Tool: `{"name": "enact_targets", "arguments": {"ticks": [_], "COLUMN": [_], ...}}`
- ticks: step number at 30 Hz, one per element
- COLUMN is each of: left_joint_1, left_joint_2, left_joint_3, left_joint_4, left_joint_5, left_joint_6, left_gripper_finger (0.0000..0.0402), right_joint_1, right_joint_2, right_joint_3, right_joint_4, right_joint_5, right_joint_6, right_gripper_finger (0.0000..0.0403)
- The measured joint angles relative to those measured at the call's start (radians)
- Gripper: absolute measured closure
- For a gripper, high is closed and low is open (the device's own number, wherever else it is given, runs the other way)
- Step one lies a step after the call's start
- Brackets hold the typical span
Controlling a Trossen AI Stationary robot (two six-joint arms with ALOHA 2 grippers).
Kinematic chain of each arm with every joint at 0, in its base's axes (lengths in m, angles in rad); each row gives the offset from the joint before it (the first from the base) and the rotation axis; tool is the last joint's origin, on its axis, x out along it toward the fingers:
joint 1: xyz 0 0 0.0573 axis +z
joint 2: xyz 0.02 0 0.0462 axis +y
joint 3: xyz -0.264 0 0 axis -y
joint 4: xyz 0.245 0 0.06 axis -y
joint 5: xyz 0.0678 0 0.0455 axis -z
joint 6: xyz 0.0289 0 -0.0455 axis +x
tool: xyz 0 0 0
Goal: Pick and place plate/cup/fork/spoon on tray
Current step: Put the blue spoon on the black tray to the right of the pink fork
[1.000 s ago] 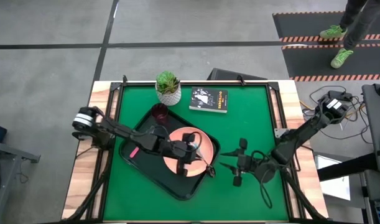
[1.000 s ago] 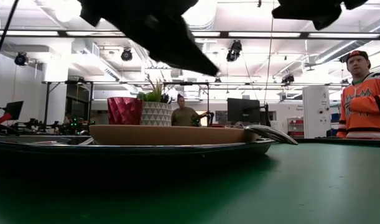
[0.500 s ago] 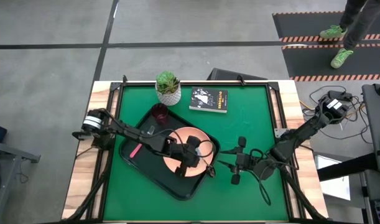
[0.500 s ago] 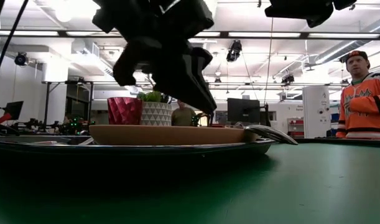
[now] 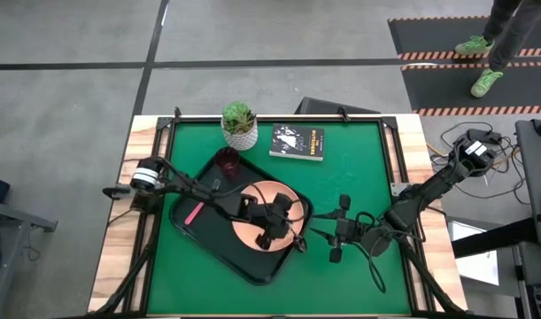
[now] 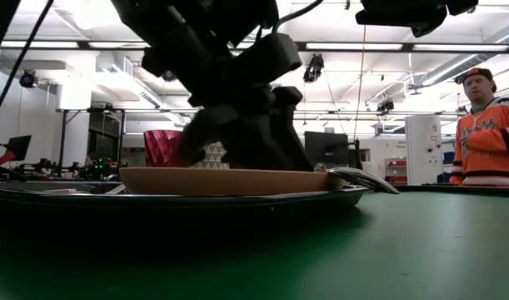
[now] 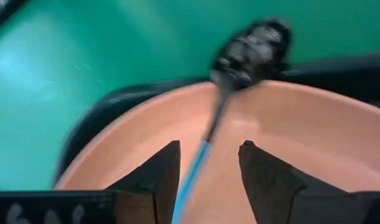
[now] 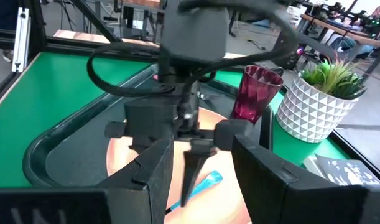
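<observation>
Bright, even overhead light — ceiling lamps glare in the low view, left wrist view smeared by blur.

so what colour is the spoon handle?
Light blue; the spoon handle shows best in the left wrist view.

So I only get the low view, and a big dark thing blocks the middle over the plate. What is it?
Observer: That is the left gripper; its wrist view shows its fingers apart, with the spoon handle running between them on the plate.
Operator: Is there a fork?
Observer: Yes, the high view shows the fork lying on the tray, beside the plate.
Operator: And the other arm?
Observer: The right gripper waits open over the green table, beside the tray.
</observation>
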Motion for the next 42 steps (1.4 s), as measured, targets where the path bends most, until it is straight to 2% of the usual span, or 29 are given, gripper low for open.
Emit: {"name": "enact_targets", "arguments": {"ticks": [14,27,35,42], "left_joint_1": [0.023,0.028,0.027,0.023], "left_joint_2": [0.043,0.041,0.025,-0.090], "left_joint_3": [0.000,0.002,0.002,-0.002], "left_joint_4": [0.049,0.052,0.042,0.016], "left_joint_5": [0.011,0.012,0.002,-0.019], "left_joint_6": [0.000,-0.001,-0.002,-0.059], "left_gripper_finger": [0.0292,0.0393,0.0399,0.0402], "right_joint_1": [0.000,0.000,0.001,0.053], "right_joint_2": [0.000,0.000,0.000,-0.074], "right_joint_3": [-0.009,-0.009,-0.009,-0.010], "right_joint_4": [0.001,0.002,0.002,0.002], "right_joint_5": [0.001,0.001,0.001,0.004], "right_joint_6": [0.007,0.011,0.011,-0.016], "right_gripper_finger": [0.0250,0.0250,0.0250,0.0250]}}
